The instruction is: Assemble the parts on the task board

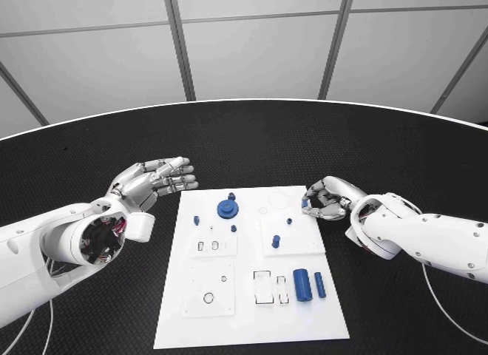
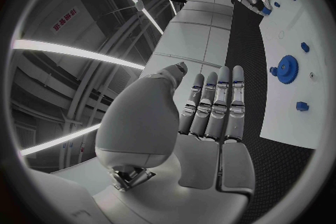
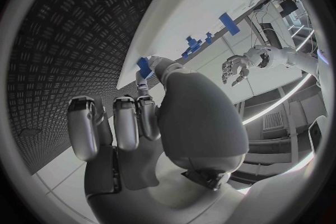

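Two hands flank the task board (image 1: 202,325): the left hand (image 1: 154,181) hovers released, fingers extended, while the right hand (image 1: 327,198) pinches a small blue part (image 3: 143,65) at the board's edge.

The right hand (image 1: 327,198) hides only some of the small blue part (image 3: 143,66) it pinches.

The board (image 1: 255,310) is white, with thin dark outlines of slots drawn on it, and the parts on it are blue: a toothed gear (image 1: 228,209), a thick cylinder (image 1: 302,285), a slimmer rod (image 1: 320,285) and several small pegs (one, a small blue piece (image 3: 143,66), sits at the right hand's fingertips). The table (image 1: 265,140) is black with a fine woven texture. Both hands, left (image 1: 154,181) and right (image 1: 327,198), are silver on white arms.
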`<state>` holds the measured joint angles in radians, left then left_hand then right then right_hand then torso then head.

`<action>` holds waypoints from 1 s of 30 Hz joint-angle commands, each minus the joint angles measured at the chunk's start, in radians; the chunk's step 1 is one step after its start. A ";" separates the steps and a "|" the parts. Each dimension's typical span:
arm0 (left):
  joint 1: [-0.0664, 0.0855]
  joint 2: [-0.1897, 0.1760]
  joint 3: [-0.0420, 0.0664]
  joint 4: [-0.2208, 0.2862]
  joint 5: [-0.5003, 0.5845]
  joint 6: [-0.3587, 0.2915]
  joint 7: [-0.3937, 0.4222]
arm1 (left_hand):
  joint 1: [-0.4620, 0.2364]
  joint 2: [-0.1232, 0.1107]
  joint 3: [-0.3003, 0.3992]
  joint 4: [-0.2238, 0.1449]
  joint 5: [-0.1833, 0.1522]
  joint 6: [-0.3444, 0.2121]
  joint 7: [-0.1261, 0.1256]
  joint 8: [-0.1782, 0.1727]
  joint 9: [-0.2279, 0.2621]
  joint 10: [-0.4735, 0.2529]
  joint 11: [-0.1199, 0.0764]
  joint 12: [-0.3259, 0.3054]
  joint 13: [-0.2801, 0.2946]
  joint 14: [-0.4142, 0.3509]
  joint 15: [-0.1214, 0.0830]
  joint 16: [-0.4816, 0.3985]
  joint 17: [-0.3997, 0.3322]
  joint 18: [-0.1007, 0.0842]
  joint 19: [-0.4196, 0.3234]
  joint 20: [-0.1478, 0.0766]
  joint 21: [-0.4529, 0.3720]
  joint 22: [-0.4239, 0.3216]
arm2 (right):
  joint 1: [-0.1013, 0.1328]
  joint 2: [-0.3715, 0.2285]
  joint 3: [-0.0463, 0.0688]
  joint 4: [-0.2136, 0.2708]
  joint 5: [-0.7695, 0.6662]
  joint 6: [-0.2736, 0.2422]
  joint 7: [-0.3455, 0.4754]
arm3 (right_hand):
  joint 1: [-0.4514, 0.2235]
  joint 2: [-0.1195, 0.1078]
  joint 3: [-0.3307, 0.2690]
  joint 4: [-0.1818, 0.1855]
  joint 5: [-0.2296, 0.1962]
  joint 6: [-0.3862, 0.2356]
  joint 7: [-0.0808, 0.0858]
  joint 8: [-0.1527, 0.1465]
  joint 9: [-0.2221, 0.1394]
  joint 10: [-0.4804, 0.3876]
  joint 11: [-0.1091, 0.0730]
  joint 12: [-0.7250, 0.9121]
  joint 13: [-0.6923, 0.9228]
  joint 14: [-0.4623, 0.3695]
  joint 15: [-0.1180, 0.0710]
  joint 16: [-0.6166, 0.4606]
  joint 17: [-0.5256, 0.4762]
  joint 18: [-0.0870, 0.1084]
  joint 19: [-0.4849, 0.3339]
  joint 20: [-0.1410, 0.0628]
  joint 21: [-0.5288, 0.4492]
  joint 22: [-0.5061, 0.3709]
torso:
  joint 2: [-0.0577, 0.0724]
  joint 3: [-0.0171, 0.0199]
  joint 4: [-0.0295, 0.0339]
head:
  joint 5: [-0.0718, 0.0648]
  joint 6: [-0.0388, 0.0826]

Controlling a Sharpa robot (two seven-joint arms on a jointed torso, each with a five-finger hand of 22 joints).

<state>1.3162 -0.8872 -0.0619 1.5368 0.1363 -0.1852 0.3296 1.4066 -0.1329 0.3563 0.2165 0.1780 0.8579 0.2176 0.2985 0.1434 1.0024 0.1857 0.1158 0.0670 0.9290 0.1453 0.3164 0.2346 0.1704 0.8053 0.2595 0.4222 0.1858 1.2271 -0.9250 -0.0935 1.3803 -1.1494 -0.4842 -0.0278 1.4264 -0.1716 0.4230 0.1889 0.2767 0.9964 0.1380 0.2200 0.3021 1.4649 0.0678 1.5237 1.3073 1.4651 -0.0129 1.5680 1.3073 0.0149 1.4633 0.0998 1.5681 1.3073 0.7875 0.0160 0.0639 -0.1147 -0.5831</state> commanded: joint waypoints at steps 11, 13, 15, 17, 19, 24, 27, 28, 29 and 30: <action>0.000 0.001 0.000 -0.005 0.000 0.001 0.001 | -0.006 -0.002 0.004 -0.001 -0.004 -0.002 0.025 -0.007 -0.002 0.006 0.002 -0.007 0.000 -0.003 0.001 -0.005 0.001 0.012 0.004 0.001 0.004 -0.002 | 0.000 -0.011 0.001 0.032 -0.002 -0.039 0.002 | -0.017 0.027 0.024 -0.020 0.017 0.040 -0.024 0.046 0.027 0.076 -0.029 0.013 0.227 0.106 -0.025 0.003 0.263 -0.015 0.108 -0.023 0.003 0.263 | -0.004 -0.0001 -0.0030 | -0.001 -0.011; 0.000 0.003 0.000 -0.008 0.000 0.002 0.001 | -0.007 -0.002 0.006 -0.001 -0.004 -0.002 0.025 -0.007 -0.002 0.006 0.002 -0.008 0.000 -0.003 0.001 -0.005 0.001 0.012 0.004 0.001 0.005 -0.002 | 0.000 -0.017 0.001 0.047 -0.006 -0.042 -0.001 | -0.019 0.029 0.025 -0.021 0.019 0.041 -0.025 0.049 0.029 0.077 -0.030 0.014 0.228 0.106 -0.026 0.003 0.263 -0.015 0.108 -0.024 0.003 0.263 | -0.007 -0.0011 -0.0052 | 0.000 -0.012; 0.000 0.007 0.000 -0.013 0.000 0.003 0.001 | -0.007 -0.002 0.006 -0.001 -0.004 -0.002 0.025 -0.007 -0.002 0.006 0.002 -0.008 0.000 -0.003 0.001 -0.005 0.001 0.012 0.004 0.001 0.005 -0.002 | 0.003 -0.026 0.003 0.073 -0.009 -0.043 -0.008 | -0.019 0.029 0.025 -0.021 0.019 0.041 -0.025 0.049 0.029 0.077 -0.030 0.014 0.228 0.106 -0.026 0.003 0.263 -0.015 0.108 -0.024 0.003 0.263 | -0.008 -0.0021 -0.0058 | 0.000 -0.011; 0.000 0.009 0.000 -0.017 0.000 0.004 0.000 | -0.007 -0.002 0.006 -0.001 -0.004 -0.002 0.025 -0.007 -0.002 0.006 0.002 -0.008 0.000 -0.003 0.001 -0.005 0.001 0.012 0.004 0.001 0.005 -0.002 | 0.006 -0.031 0.004 0.092 -0.011 -0.042 -0.015 | -0.020 0.030 0.025 -0.021 0.019 0.041 -0.025 0.050 0.029 0.077 -0.030 0.014 0.228 0.106 -0.026 0.003 0.263 -0.015 0.108 -0.025 0.003 0.263 | -0.009 -0.0024 -0.0060 | -0.001 -0.012; 0.000 0.015 0.000 -0.024 0.002 0.007 0.000 | -0.007 -0.002 0.006 -0.001 -0.004 -0.002 0.025 -0.007 -0.002 0.006 0.002 -0.008 0.000 -0.003 0.001 -0.005 0.001 0.012 0.004 0.001 0.005 -0.002 | 0.014 -0.034 0.005 0.121 -0.013 -0.037 -0.028 | -0.020 0.030 0.025 -0.021 0.019 0.041 -0.025 0.050 0.029 0.077 -0.030 0.014 0.228 0.106 -0.026 0.003 0.263 -0.015 0.108 -0.025 0.003 0.263 | -0.012 -0.0036 -0.0089 | 0.002 -0.013; -0.001 0.030 0.000 -0.047 0.005 0.014 -0.001 | -0.007 -0.002 0.006 -0.001 -0.004 -0.002 0.025 -0.007 -0.002 0.006 0.002 -0.008 0.000 -0.003 0.001 -0.005 0.001 0.012 0.004 0.001 0.005 -0.002 | 0.037 -0.032 0.009 0.198 -0.041 -0.018 -0.068 | -0.021 0.029 0.026 -0.023 0.020 0.040 -0.026 0.051 0.031 0.077 -0.031 0.014 0.228 0.106 -0.026 0.003 0.263 -0.015 0.108 -0.025 0.003 0.263 | -0.027 -0.0087 -0.0149 | 0.019 -0.022; -0.001 0.039 0.000 -0.062 0.006 0.016 -0.002 | -0.007 -0.002 0.007 -0.001 -0.004 -0.002 0.025 -0.007 -0.002 0.006 0.002 -0.008 0.001 -0.003 0.001 -0.005 0.002 0.012 0.004 0.001 0.005 -0.002 | 0.050 -0.018 0.010 0.234 -0.060 -0.004 -0.086 | -0.022 0.029 0.025 -0.023 0.020 0.040 -0.026 0.052 0.031 0.077 -0.031 0.014 0.228 0.106 -0.026 0.003 0.263 -0.015 0.108 -0.026 0.003 0.263 | -0.035 -0.0117 -0.0174 | 0.033 -0.029; -0.001 0.042 0.000 -0.067 0.006 0.017 -0.002 | -0.007 -0.002 0.007 -0.001 -0.004 -0.002 0.025 -0.007 -0.002 0.006 0.002 -0.008 0.001 -0.003 0.001 -0.005 0.002 0.012 0.004 0.001 0.005 -0.002 | 0.053 -0.010 0.010 0.244 -0.069 0.000 -0.091 | -0.022 0.029 0.025 -0.023 0.020 0.040 -0.026 0.052 0.031 0.077 -0.031 0.014 0.228 0.106 -0.026 0.003 0.263 -0.015 0.108 -0.026 0.003 0.263 | -0.038 -0.0132 -0.0181 | 0.037 -0.032; -0.001 0.046 0.000 -0.073 0.006 0.018 -0.003 | -0.007 -0.002 0.007 -0.001 -0.004 -0.002 0.025 -0.007 -0.002 0.006 0.002 -0.008 0.001 -0.003 0.001 -0.005 0.002 0.012 0.004 0.001 0.005 -0.002 | 0.057 0.002 0.010 0.254 -0.081 0.006 -0.097 | -0.022 0.029 0.026 -0.023 0.020 0.039 -0.026 0.052 0.031 0.077 -0.031 0.014 0.228 0.106 -0.026 0.003 0.263 -0.015 0.108 -0.026 0.003 0.263 | -0.039 -0.0141 -0.0189 | 0.041 -0.033; -0.001 0.050 0.000 -0.079 0.006 0.019 -0.003 | -0.007 -0.002 0.007 -0.001 -0.004 -0.002 0.025 -0.007 -0.002 0.006 0.002 -0.008 0.001 -0.003 0.001 -0.005 0.002 0.012 0.004 0.001 0.005 -0.002 | 0.059 0.014 0.011 0.261 -0.094 0.011 -0.101 | -0.022 0.029 0.026 -0.023 0.020 0.039 -0.026 0.052 0.031 0.077 -0.031 0.014 0.228 0.106 -0.026 0.003 0.263 -0.015 0.108 -0.026 0.003 0.263 | -0.042 -0.0154 -0.0204 | 0.048 -0.036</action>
<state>1.3150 -0.8414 -0.0622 1.4637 0.1426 -0.1669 0.3270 1.4066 -0.1329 0.3563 0.2165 0.1780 0.8579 0.2176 0.2946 0.1427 1.0024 0.1857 0.1103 0.0670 0.9290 0.1453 0.3165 0.2355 0.1703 0.8053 0.2595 0.4222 0.1852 1.2836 -0.9286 -0.0829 1.6315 -1.2279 -0.4784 -0.1244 1.4059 -0.1499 0.4431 0.1682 0.2925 1.0192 0.1270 0.2595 0.3099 1.4667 0.0410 1.5315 1.3078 1.4666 -0.0308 1.5680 1.3078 0.0151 1.4670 0.0818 1.5682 1.3073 0.7567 0.0054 0.0480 -0.0810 -0.6123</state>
